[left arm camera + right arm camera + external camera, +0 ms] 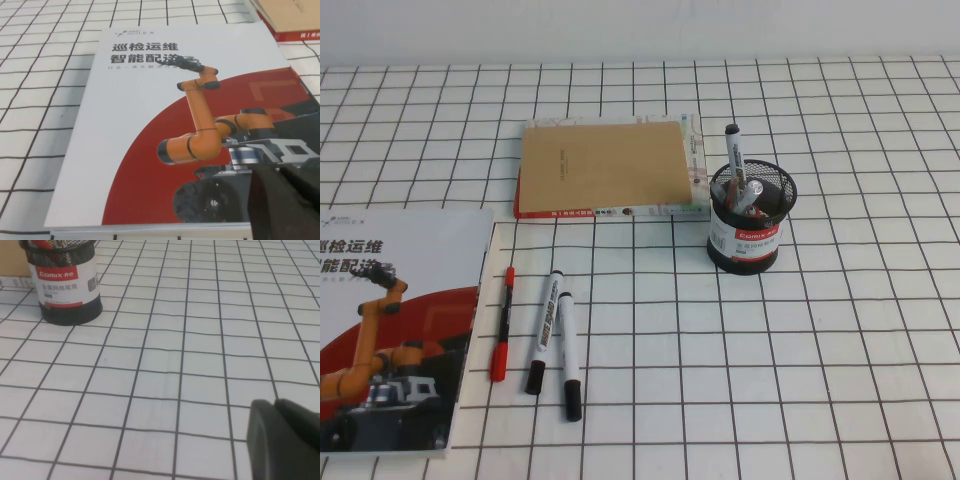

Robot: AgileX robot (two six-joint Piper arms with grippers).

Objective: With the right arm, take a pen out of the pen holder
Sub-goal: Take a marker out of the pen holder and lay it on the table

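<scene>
A black mesh pen holder (750, 215) with a white Comix label stands right of centre on the gridded table. It holds several pens, and one black-capped marker (733, 150) sticks up above the rim. Neither arm shows in the high view. In the right wrist view the holder (65, 285) is well away from my right gripper (277, 407). That gripper's dark fingers are pressed together, shut on nothing, low over the bare grid cloth. My left gripper (280, 172) is shut too and hovers over a brochure.
A brown-covered book (605, 170) lies just left of the holder. A brochure (390, 320) picturing an orange robot arm covers the near left. Beside it lie a red pen (503, 322) and two black markers (544, 330) (569, 355).
</scene>
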